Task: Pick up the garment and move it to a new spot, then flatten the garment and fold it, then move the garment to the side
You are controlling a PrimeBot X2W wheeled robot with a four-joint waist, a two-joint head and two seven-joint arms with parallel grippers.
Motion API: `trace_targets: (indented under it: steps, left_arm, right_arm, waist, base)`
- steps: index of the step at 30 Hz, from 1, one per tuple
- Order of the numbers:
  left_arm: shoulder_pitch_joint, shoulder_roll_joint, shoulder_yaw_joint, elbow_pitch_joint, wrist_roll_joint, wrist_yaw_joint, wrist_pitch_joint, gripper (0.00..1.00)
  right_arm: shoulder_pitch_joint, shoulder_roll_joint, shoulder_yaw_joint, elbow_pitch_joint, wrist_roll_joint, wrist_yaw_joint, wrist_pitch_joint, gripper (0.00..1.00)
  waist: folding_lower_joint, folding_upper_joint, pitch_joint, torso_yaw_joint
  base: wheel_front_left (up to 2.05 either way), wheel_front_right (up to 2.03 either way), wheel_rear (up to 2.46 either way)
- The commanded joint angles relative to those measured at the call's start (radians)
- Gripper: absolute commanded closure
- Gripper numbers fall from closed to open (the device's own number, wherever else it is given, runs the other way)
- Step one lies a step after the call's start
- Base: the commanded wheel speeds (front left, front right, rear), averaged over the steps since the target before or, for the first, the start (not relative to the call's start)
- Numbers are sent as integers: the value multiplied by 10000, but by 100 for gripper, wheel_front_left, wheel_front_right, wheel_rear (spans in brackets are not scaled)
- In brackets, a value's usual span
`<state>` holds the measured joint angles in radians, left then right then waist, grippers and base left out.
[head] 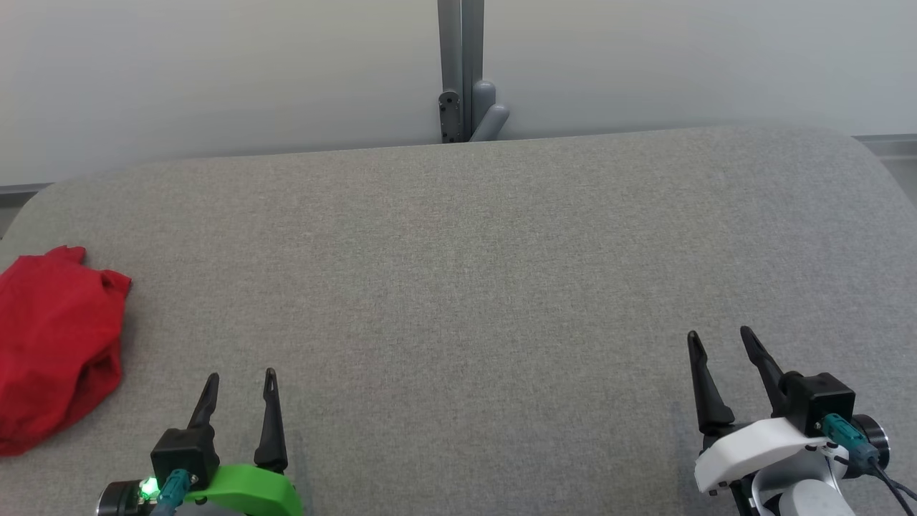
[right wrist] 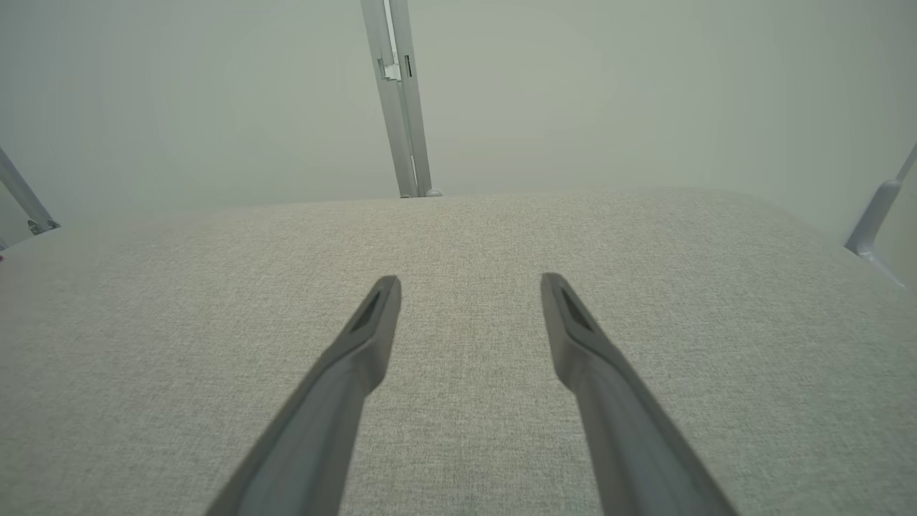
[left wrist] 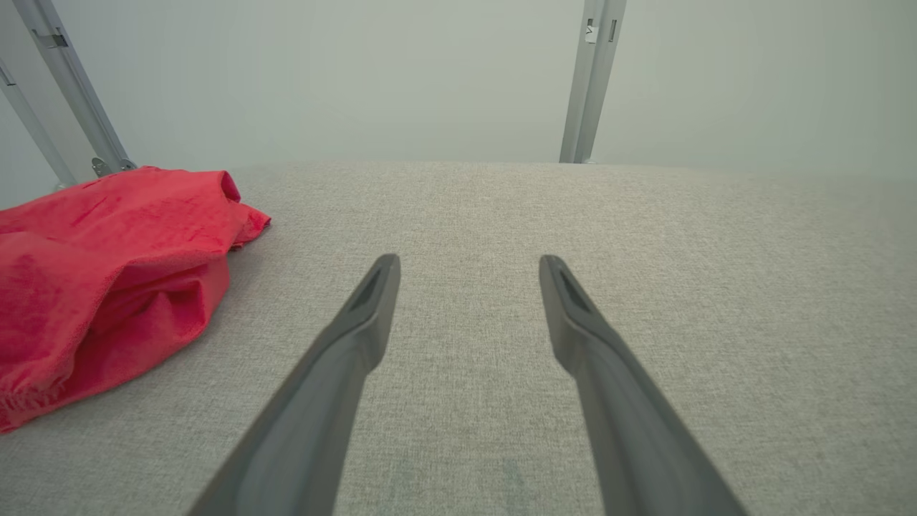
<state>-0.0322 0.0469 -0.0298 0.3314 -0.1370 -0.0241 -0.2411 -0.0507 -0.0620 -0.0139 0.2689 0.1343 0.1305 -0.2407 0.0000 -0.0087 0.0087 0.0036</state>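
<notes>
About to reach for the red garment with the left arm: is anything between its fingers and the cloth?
Nothing visible. The left gripper is open and empty, and only bare grey table lies between it and the crumpled red garment off to its left.

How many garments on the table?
1. The red garment lies bunched at the left edge of the grey table, left of the open left pincer. It's cut off by the head view's edge, so more could be hidden there.

Looking like a robot test lab, showing a grey cloth-covered table, plain pale wall panels, bare grey metal posts behind.
</notes>
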Motion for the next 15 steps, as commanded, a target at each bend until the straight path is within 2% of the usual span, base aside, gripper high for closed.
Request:
trace_targets:
  steps: [1, 11, 15]
  left_arm:
    - [101, 56, 22, 10, 181, 61, -88, 0]
    - [91, 62, -61, 89, 885, 116, -269, 0]
    - [2, 62, -98, 97, 725, 125, -254, 0]
  right_arm:
    - [81, -26, 11, -2, -225, 4, -89, 0]
    - [97, -52, -1, -116, -1027, 2, -279, 0]
    - [125, -35, -64, -170, -1049, 2, -253, 0]
  waist:
    - [0, 80, 2, 4]
    - [0, 87, 50, 37]
    - [0, 87, 85, 174]
  base:
    - [0, 0, 0]
    - [0, 0, 0]
    - [0, 0, 0]
